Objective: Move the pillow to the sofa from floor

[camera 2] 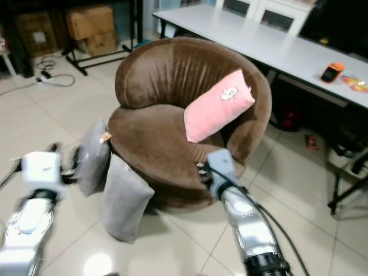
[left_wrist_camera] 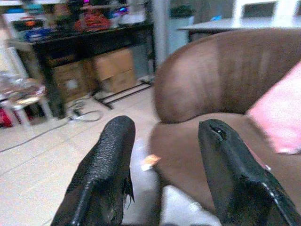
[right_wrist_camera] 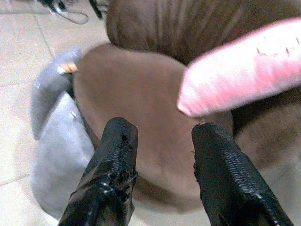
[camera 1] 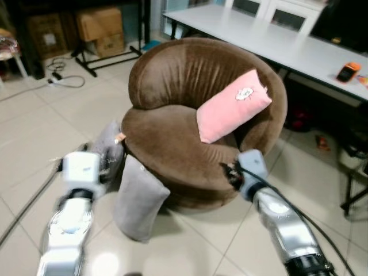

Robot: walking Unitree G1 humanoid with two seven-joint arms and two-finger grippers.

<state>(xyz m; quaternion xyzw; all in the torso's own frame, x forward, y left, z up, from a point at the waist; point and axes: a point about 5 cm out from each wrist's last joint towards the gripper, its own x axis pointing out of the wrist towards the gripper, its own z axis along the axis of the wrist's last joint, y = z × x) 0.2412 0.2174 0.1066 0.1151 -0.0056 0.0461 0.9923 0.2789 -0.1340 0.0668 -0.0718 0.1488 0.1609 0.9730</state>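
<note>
In the left eye view two grey pillows [camera 1: 138, 201] lean on the floor against the brown sofa [camera 1: 172, 144], lower left of centre; they look soft and light, probably best pinched at an upper corner. In the left wrist view the left gripper [left_wrist_camera: 162, 165] hangs open and empty above them. In the right wrist view the right gripper [right_wrist_camera: 162, 169] is likewise spread with nothing held, over the seat near a pink pillow [right_wrist_camera: 244, 66].

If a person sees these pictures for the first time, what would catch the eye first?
The eye goes first to the round brown velvet armchair in the middle, with a bright pink rectangular pillow leaning against its right inner side. Next come two grey fabric pillows standing on the pale tiled floor against the chair's front left. The left tool and right tool are both open near the seat's front.
</note>
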